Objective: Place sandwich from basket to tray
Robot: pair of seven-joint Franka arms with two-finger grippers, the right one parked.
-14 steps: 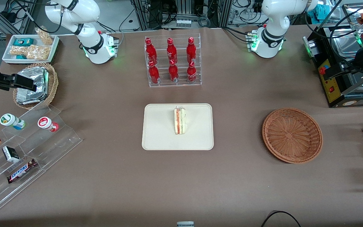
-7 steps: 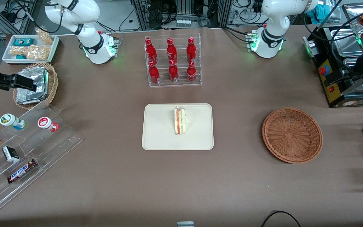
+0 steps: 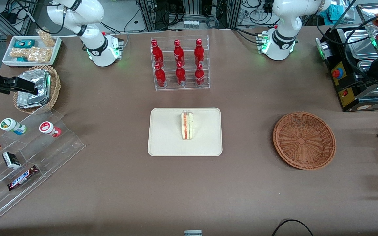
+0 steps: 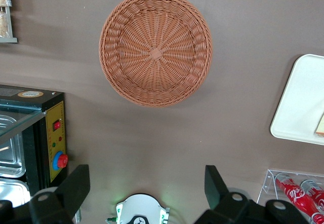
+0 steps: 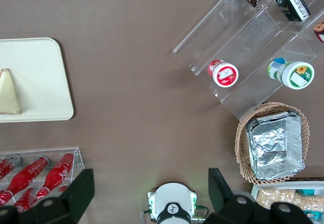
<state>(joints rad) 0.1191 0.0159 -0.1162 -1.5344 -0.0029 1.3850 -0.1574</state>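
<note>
Evidently little has changed over the last second: the sandwich [image 3: 187,125] stays upright on the tray [image 3: 166,137], the basket [image 3: 304,140] lies empty, and the left gripper [image 4: 147,187], fingers spread and holding nothing, still hangs high above the table, so the placement looks complete.

"SNICKERS" on chocolate bar [image 3: 22,177] in clear stepped rack [image 3: 28,160].

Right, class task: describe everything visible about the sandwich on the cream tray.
The triangular white-bread sandwich stands on edge near the middle of the flat cream-beige rectangular tray, its red and pale filling layers showing. Nothing else touches it. The round reddish-brown wicker basket holds nothing; the gripper hangs above the table, jaws open.
</note>
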